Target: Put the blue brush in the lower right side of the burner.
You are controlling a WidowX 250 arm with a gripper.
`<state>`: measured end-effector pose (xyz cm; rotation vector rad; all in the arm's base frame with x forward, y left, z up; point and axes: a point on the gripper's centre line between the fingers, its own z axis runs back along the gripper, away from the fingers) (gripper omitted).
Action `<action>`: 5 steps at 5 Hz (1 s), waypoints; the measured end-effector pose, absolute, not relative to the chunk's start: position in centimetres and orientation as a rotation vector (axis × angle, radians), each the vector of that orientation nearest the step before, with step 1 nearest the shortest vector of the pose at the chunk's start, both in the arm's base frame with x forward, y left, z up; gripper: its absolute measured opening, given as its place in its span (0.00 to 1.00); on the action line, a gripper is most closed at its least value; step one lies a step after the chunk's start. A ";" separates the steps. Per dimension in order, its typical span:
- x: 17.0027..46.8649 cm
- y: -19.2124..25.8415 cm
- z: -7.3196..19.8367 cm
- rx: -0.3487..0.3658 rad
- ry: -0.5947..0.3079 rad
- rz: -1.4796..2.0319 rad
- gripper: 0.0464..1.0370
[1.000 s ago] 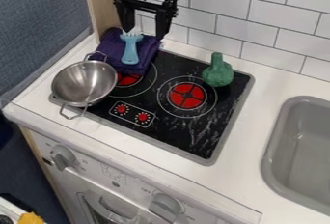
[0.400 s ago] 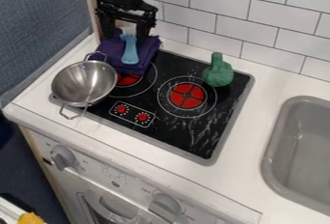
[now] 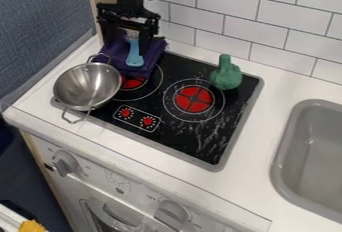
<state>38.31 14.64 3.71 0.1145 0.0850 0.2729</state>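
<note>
Okay, claw (image 3: 126, 42) was open over the purple cloth (image 3: 155, 49), jaws apart on either side of the blue brush (image 3: 134, 59), no grip visible. Brush lay on the cloth at the stovetop's (image 3: 212, 143) back left corner, handle toward camera. Two-handled steel pan (image 3: 85, 87) sat just beside.

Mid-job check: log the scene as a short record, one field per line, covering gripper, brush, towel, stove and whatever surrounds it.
gripper: over the towel, fingers open, spread around the brush head
blue brush: lying on the towel, handle toward the camera
brush placement: not yet at the cooktop's lower right
purple towel: folded, at the cooktop's back left corner
cooktop: black, red burners
metal bowl: front left, wire handles
green toy: back right
sink: right of cooktop
</note>
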 end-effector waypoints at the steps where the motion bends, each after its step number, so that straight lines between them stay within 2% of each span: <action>1: 38.7 14.7 3.0 0.124 0.107 0.270 0.91; 3: 39.0 14.2 2.6 0.133 0.124 0.259 0.33; 4: 39.1 14.0 2.7 0.131 0.122 0.247 0.27; 5: 39.3 13.7 2.8 0.111 0.095 0.244 0.27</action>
